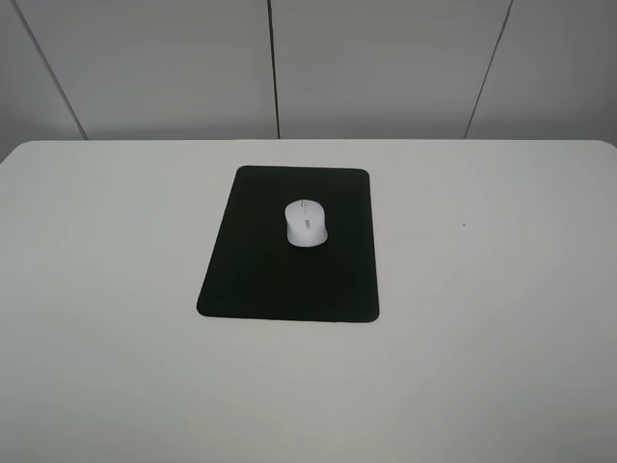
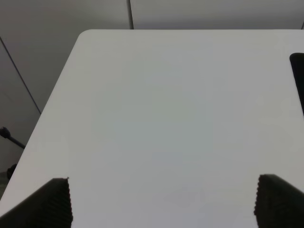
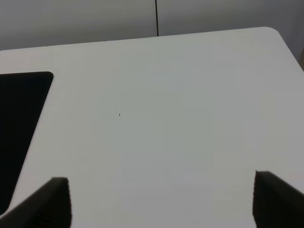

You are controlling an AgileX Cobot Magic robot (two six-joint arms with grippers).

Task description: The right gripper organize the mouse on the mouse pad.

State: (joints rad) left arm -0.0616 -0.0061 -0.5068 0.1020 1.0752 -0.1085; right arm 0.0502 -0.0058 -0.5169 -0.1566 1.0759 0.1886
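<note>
The white mouse lies on the black mouse pad, a little behind the pad's middle, its scroll wheel end toward the back. No arm shows in the high view. In the right wrist view the right gripper is open and empty over bare table, with part of the pad off to one side. In the left wrist view the left gripper is open and empty over bare table, and a sliver of the pad shows at the frame's edge. The mouse shows in neither wrist view.
The white table has rounded back corners and ends near a grey panelled wall. A tiny dark speck lies on the table right of the pad.
</note>
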